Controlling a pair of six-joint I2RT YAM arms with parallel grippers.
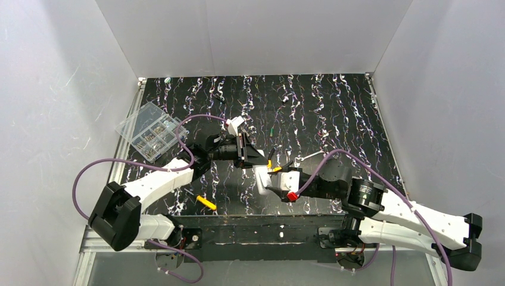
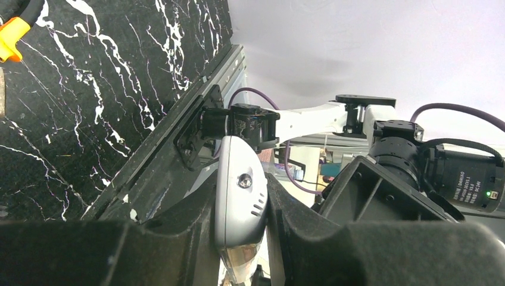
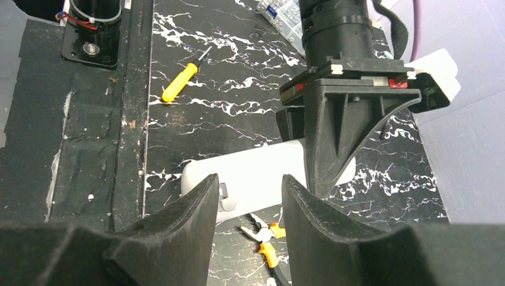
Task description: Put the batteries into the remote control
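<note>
**Holding the remote for loading.** The left tool (image 2: 241, 238) is clamped tight across the remote (image 3: 256, 167) near one end, presumably to steady it as a fixture while the other arm works. Whether the remote rests on the worktop (image 3: 226, 119) or hangs just above it cannot be told. The right tool (image 3: 250, 190), jaws partly apart and empty, hovers just beside the remote's free end. One green battery (image 1: 271, 132) lies on the worktop beyond both tools, well apart from the remote, so loading appears not yet begun. A screwdriver (image 3: 178, 82) lies apart, nearer the arm bases.
</note>
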